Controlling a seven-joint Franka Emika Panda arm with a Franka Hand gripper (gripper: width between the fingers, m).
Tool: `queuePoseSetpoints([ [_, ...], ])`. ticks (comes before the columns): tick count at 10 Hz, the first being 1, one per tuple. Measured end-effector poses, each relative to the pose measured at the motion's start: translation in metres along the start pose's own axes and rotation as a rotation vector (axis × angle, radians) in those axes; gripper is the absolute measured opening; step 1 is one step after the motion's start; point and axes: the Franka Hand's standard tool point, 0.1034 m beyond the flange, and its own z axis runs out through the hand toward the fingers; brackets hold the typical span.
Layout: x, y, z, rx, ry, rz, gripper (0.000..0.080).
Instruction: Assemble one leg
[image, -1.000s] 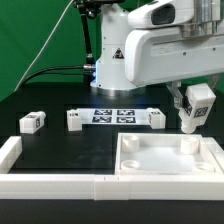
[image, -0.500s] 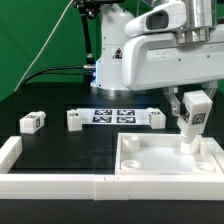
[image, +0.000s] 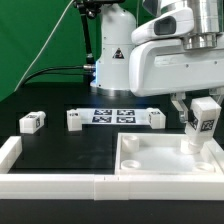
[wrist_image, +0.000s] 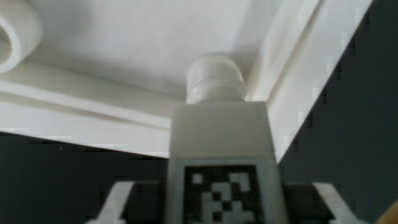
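The leg (image: 204, 122), a small chunky white plastic block with a black-and-white square marker on the face turned to the exterior camera, hangs upright in the hand (image: 200, 110) over the far right corner of the large white square plastic tray (image: 150, 172). In the wrist view the leg (wrist_image: 217, 140) runs away from the camera as a squared shaft that narrows to a rounded peg, which lies just beside the tray's raised inner corner wall (wrist_image: 294, 50). The hand (wrist_image: 219, 200) is closed on the leg, one pale finger (wrist_image: 125, 200) on each flank.

Whether the peg touches the tray cannot be told. The right fingertip is hidden behind the block in the exterior view, and the arm is cut off by the frame's upper edge.

From the exterior view's left: a white blocky L-shaped rail (image: 12, 150) on the matte black desk (image: 60, 150), a spare white plastic block (image: 32, 122), a second spare block (image: 75, 120), the flat marker board (image: 115, 115), a third spare block (image: 157, 118), then the smooth tray with round corner sockets
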Motion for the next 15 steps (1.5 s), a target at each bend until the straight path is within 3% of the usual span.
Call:
queuePoseSetpoints([
  [7, 0.009, 0.007, 0.006, -0.049, 0.175, -0.001, 0.029],
  [9, 0.009, 0.001, 0.008, -0.045, 0.172, -0.008, 0.029],
  [11, 0.01, 0.004, 0.01, -0.061, 0.225, -0.01, 0.029],
  [15, 0.006, 0.0, 0.017, -0.056, 0.211, -0.013, 0.029],
])
